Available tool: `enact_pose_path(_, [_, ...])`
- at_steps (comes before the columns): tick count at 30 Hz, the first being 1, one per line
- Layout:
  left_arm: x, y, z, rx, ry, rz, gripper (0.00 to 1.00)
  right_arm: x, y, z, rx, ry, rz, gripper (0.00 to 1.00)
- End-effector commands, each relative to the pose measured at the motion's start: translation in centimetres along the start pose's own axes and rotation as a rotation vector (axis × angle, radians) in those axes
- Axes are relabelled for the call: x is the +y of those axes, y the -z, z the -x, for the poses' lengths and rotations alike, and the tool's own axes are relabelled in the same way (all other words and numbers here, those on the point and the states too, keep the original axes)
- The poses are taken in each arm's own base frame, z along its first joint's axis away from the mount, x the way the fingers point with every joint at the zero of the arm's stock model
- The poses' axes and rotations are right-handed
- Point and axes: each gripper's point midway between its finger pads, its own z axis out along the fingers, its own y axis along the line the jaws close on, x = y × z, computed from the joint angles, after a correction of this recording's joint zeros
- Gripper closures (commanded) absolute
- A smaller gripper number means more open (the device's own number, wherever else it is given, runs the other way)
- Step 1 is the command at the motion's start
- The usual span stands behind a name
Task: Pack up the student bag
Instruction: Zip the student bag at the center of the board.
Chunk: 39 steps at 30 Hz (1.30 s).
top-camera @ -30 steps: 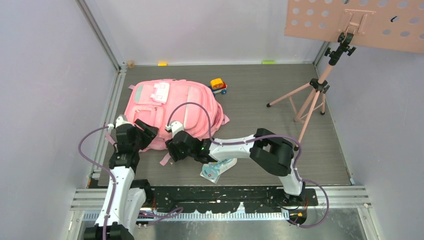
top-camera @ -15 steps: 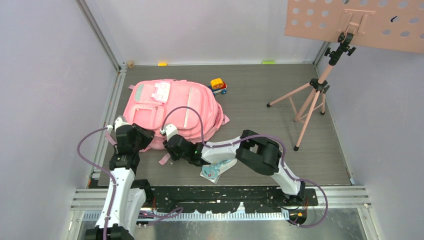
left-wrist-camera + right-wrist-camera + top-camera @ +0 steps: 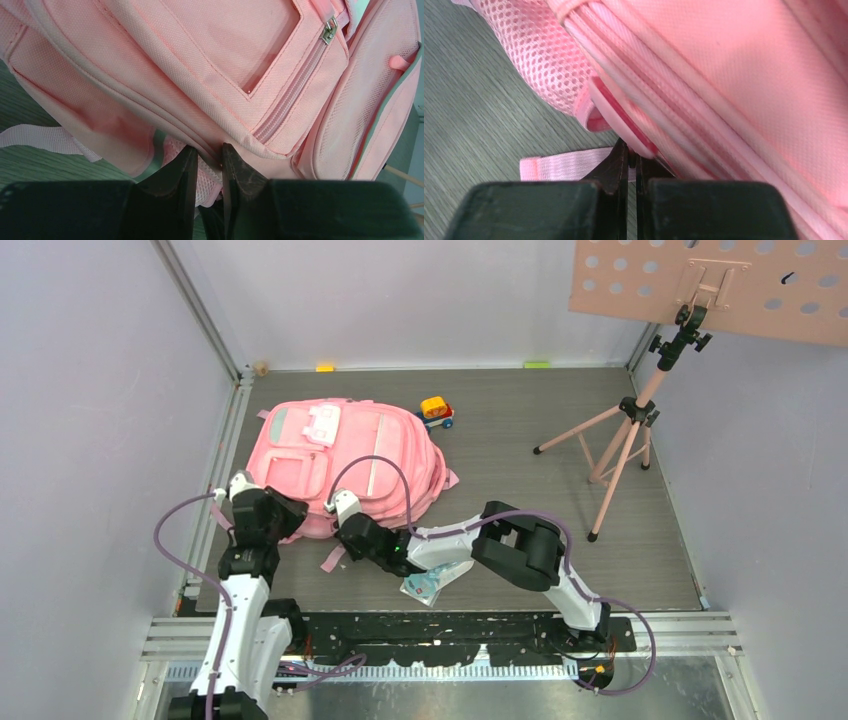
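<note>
Pink cloth fills the view in front of both grippers. It is the student bag [image 3: 340, 455], lying flat on the grey table [image 3: 520, 440] with its front pockets up. Its near edge touches both sets of fingers.

The left gripper [image 3: 210, 151] is at the bag's near left corner. Its two black fingers [image 3: 186, 172] are almost together, with only a thin gap. A fold of the bag's pink edge sits in that gap, so it is pinching the bag. A silver zip pull [image 3: 328, 30] on a pocket is up and to the right of these fingers, well apart from them.

The right gripper [image 3: 631, 150] is just beside the left one, at the same near edge. Its fingers are pressed together. The end of a flat pink tab [image 3: 621, 117] from the bag comes down to the fingertips. I cannot tell if the tab is caught between them. A pale pink strap [image 3: 559, 167] lies on the table just left of these fingers.

Behind the right gripper, under its arm, lies a small blue-green and white packet [image 3: 425, 585]. A little yellow toy car [image 3: 436, 411] sits far ahead, past the bag.
</note>
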Motion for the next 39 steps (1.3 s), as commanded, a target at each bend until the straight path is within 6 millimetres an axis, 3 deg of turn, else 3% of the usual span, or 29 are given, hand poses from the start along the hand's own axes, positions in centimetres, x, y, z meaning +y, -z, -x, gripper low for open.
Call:
enact_pose_path(1, [0.3,0.4,3.3,-0.116,-0.085,0.060,1.00,-1.6,2.1,3.1,-0.066,-0.020,-0.057,1.00])
enact_pose_path(7, [0.1,0.4,4.5,-0.138,-0.113,0.077,1.00,-2.4,3.4,1.8,-0.022,-0.026,-0.080,1.00])
enact_pose_path(22, [0.7,1.0,8.1,-0.205,-0.135,0.152,1.00,-6.2,8.3,0.7,0.005,-0.037,-0.179,1.00])
enact_pose_path(30, [0.9,0.9,8.4,-0.207,-0.161,0.165,1.00,-9.7,10.9,0.6,0.020,-0.076,-0.213,1.00])
enact_pose_path(34, [0.9,0.9,8.2,-0.198,-0.175,0.160,1.00,-11.2,12.5,1.3,0.024,-0.134,-0.179,1.00])
enact_pose_path(39, [0.2,0.7,7.8,-0.170,-0.191,0.123,1.00,-13.1,13.1,1.1,0.080,-0.197,-0.096,1.00])
